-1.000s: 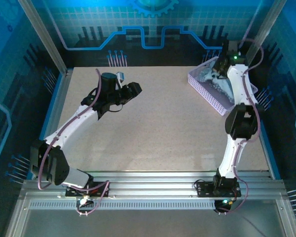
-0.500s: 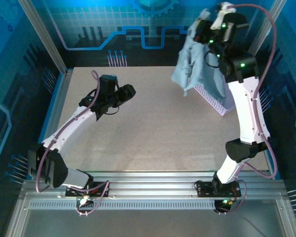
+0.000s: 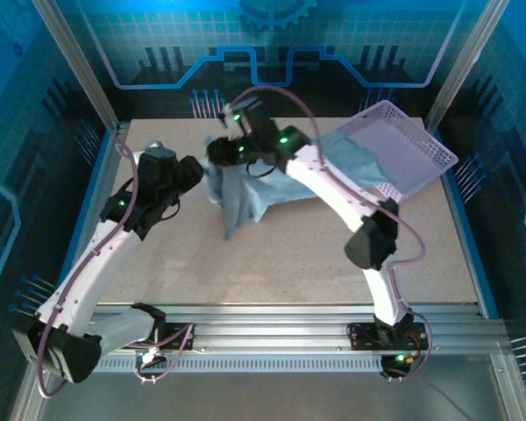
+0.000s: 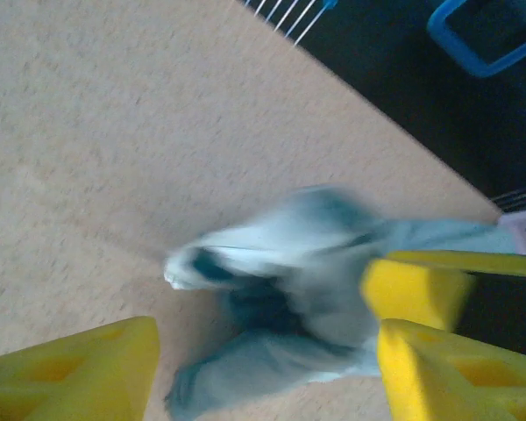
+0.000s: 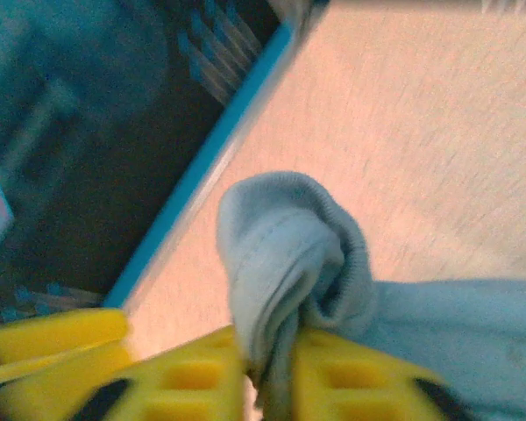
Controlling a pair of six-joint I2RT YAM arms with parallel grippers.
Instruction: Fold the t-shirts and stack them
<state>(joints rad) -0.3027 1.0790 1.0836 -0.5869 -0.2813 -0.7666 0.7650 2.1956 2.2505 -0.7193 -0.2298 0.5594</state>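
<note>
Overhead, the right gripper point(image 3: 221, 149) at upper centre holds a t-shirt point(image 3: 245, 195) hanging over the table point(image 3: 289, 263), with the left gripper point(image 3: 191, 171) just beside it and a basket point(image 3: 412, 140) tilted at upper right. Left wrist: fingers point(image 4: 79, 368) stand apart at the bottom corners, blurred t-shirt point(image 4: 280, 281) at centre. Right wrist: fingers point(image 5: 351, 381) clamp a bunched fold of t-shirt point(image 5: 285, 246) at lower centre.
</note>
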